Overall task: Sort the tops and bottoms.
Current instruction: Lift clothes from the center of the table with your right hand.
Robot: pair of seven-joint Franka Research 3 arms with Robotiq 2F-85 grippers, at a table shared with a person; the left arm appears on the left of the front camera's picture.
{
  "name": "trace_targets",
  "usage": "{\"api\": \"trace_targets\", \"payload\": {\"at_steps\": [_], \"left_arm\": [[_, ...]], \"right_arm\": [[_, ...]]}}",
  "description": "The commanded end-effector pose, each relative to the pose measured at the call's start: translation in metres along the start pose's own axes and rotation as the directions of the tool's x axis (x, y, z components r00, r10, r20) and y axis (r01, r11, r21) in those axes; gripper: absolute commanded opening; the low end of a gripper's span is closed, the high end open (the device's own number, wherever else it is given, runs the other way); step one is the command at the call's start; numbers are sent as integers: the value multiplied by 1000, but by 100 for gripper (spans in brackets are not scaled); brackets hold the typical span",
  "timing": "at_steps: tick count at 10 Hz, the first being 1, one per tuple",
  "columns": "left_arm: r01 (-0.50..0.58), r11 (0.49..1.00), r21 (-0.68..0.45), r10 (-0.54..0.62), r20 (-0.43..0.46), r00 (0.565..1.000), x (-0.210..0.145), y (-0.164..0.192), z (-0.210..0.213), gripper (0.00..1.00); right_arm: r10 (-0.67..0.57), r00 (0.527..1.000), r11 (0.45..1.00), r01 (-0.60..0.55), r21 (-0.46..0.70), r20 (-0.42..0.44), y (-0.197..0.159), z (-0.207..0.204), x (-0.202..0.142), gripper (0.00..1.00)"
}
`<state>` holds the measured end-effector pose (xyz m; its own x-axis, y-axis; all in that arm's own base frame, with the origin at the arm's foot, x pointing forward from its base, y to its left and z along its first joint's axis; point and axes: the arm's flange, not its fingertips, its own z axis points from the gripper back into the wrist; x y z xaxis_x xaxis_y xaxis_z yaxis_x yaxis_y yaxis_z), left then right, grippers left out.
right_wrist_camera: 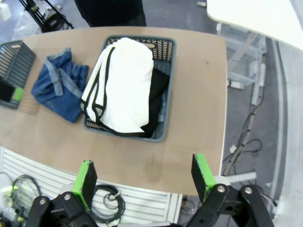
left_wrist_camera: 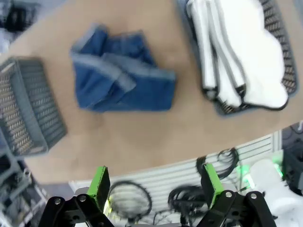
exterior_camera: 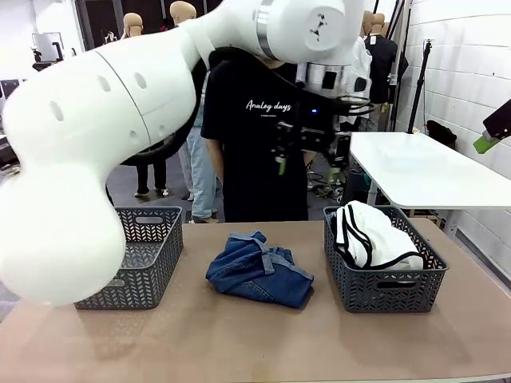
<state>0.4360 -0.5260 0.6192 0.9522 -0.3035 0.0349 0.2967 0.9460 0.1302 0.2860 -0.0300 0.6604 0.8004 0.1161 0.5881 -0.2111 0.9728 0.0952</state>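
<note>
The bottoms (exterior_camera: 259, 270) lie as a crumpled blue denim heap on the brown table between two grey baskets; I also see this heap (left_wrist_camera: 124, 78) (right_wrist_camera: 59, 87) in both wrist views. A white top with thin black edging (exterior_camera: 371, 233) (left_wrist_camera: 244, 49) (right_wrist_camera: 124, 85) is piled in the right basket (exterior_camera: 383, 294). The black top (right_wrist_camera: 158, 94) lies under and beside it. My left gripper (exterior_camera: 303, 163) (left_wrist_camera: 155, 184) hangs open high above the table's near side. My right gripper (exterior_camera: 487, 142) (right_wrist_camera: 144, 177) is open, high at the right edge. Neither holds anything.
The left basket (exterior_camera: 136, 263) (left_wrist_camera: 26, 109) (right_wrist_camera: 16, 56) has nothing in it. A person in a black printed T-shirt (exterior_camera: 255, 136) stands behind the table's far edge. A white table (exterior_camera: 423, 167) stands at the back right. My left arm's white links (exterior_camera: 120, 120) block the picture's left.
</note>
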Motion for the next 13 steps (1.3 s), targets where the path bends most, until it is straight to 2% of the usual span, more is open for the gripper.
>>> {"api": "trace_targets", "payload": {"at_steps": [1, 3, 4, 5, 9, 11, 13], "left_arm": [[-88, 995, 48, 96, -179, 979, -84, 60, -64, 100], [-141, 988, 59, 151, -236, 960, -101, 71, -67, 100], [-179, 981, 78, 192, -228, 955, -102, 69, -66, 100], [-100, 989, 107, 122, -223, 967, -21, 32, -11, 100], [-100, 989, 107, 122, -223, 967, -21, 32, -11, 100], [-105, 991, 77, 123, -283, 951, -34, 39, -32, 100], [-205, 976, 78, 219, -301, 928, -89, 90, -47, 100]], "right_arm": [[-2, 1000, 1000, 2, -5, 3, 0, -2, 0, 100], [-2, 1000, 1000, 2, -5, 3, 0, -2, 0, 100], [-2, 1000, 1000, 2, -5, 3, 0, -2, 0, 100], [-2, 1000, 1000, 2, -5, 3, 0, -2, 0, 100], [-2, 1000, 1000, 2, -5, 3, 0, -2, 0, 100], [-2, 1000, 1000, 2, -5, 3, 0, -2, 0, 100], [-2, 1000, 1000, 2, -5, 3, 0, -2, 0, 100]]}}
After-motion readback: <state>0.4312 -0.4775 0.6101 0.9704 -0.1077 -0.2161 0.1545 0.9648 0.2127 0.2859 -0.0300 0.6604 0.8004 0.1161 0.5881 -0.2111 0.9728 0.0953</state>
